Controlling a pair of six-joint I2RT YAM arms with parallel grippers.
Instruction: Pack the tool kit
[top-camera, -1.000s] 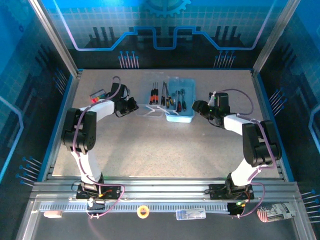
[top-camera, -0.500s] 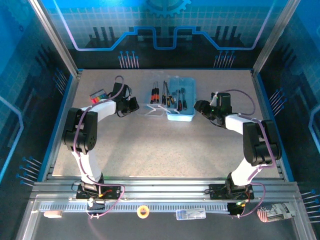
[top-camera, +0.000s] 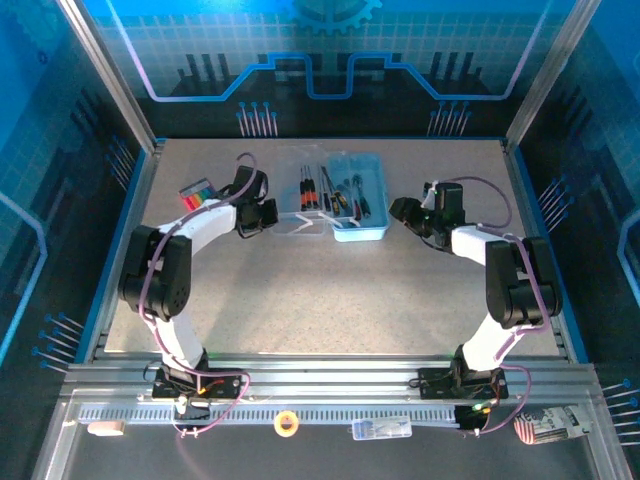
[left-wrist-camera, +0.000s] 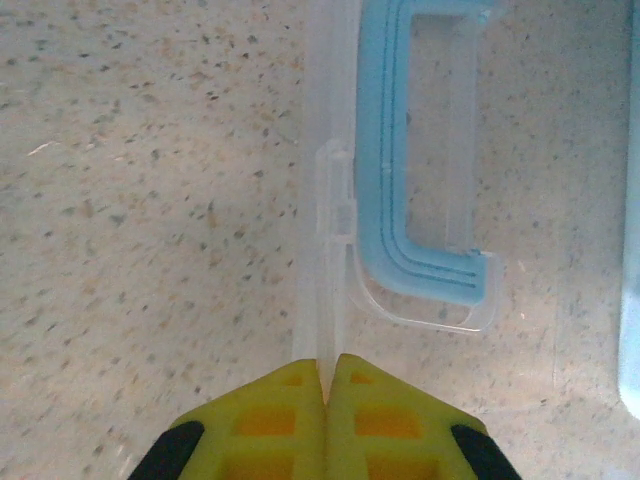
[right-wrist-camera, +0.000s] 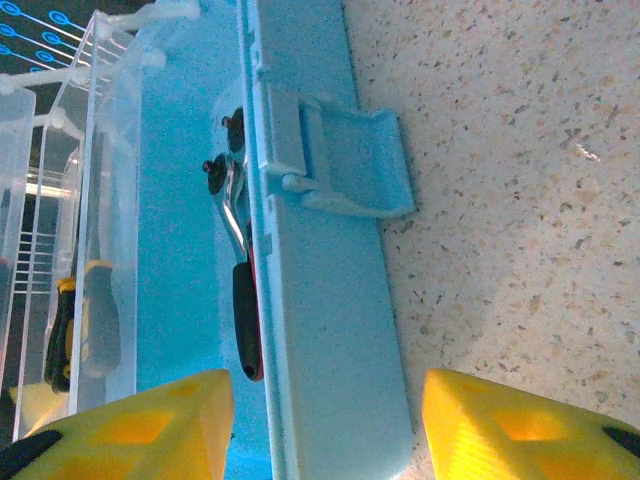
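Note:
The tool kit is a light-blue case (top-camera: 362, 222) with a clear hinged lid (top-camera: 300, 222) lying open to its left. Screwdrivers (top-camera: 312, 188) and other tools rest inside. My left gripper (top-camera: 268, 213) is shut on the thin clear lid edge (left-wrist-camera: 322, 250), with the yellow fingertips (left-wrist-camera: 290, 395) pinching it; the blue handle piece (left-wrist-camera: 400, 200) lies just beyond. My right gripper (top-camera: 398, 210) is open and straddles the case's right wall (right-wrist-camera: 325, 330), with a small gap on each side. A ratchet (right-wrist-camera: 235, 230) and a blue latch (right-wrist-camera: 350, 165) show past the fingers.
A small multicoloured bit holder (top-camera: 197, 191) lies on the speckled table at the far left, behind my left arm. The blue frame rails border the table on both sides. A tape roll (top-camera: 287, 423) sits on the front rail.
My left gripper has closed fully on the lid edge. The case and lid have shifted slightly to the left. The right gripper has kept its opening.

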